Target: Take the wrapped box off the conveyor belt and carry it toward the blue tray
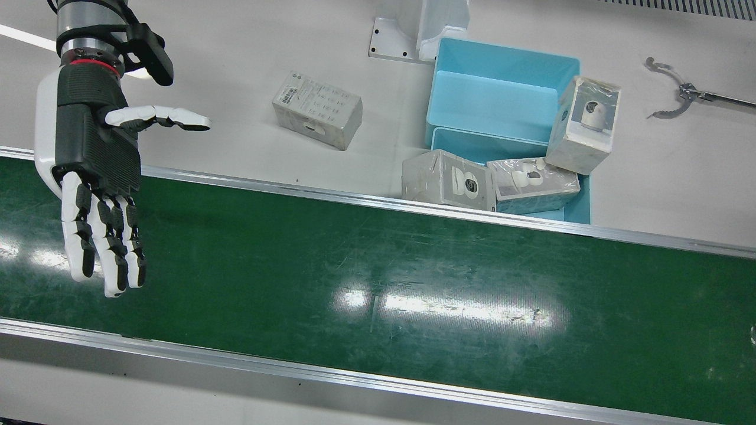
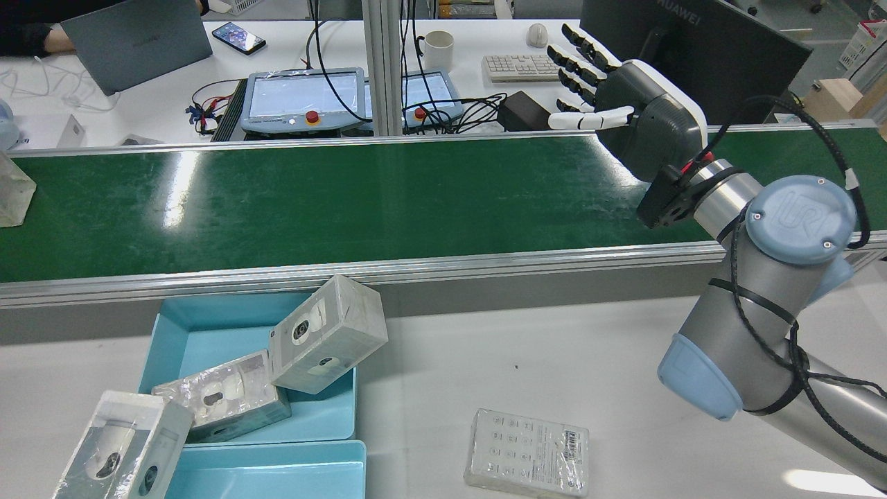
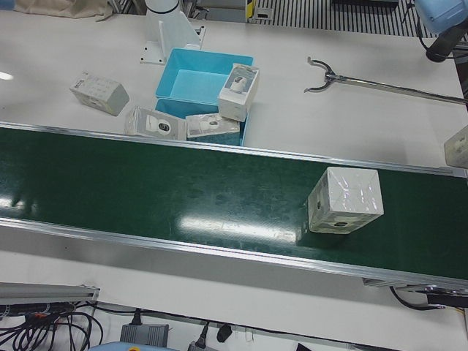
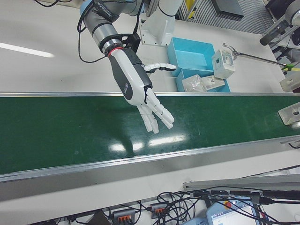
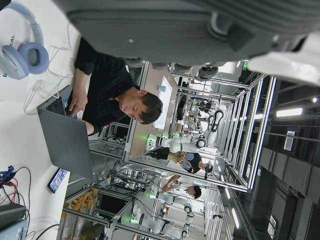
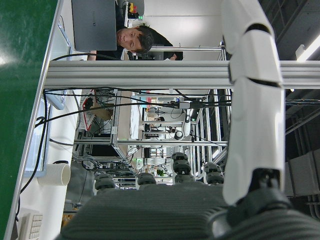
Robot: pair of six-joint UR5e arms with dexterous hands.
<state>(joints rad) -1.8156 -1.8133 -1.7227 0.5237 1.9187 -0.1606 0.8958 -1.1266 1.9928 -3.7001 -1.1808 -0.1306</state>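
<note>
The wrapped box (image 3: 345, 199) stands on the green conveyor belt (image 3: 183, 197), at the end before my left arm; it also shows at the rear view's left edge (image 2: 10, 194) and the right-front view's right edge (image 4: 290, 115). My right hand (image 1: 94, 177) hovers open and empty over the belt's opposite end, fingers spread, far from the box; it also shows in the rear view (image 2: 624, 104) and the right-front view (image 4: 140, 89). My left hand (image 5: 200, 30) shows only in its own view, raised, holding nothing. The blue tray (image 1: 502, 82) sits beside the belt.
Three wrapped boxes (image 1: 582, 124) lie in and against the blue trays, and another (image 1: 317, 109) lies on the white table. A metal grabber tool (image 1: 679, 91) lies on the table past the trays. A box (image 3: 457, 146) shows at the left-front view's right edge.
</note>
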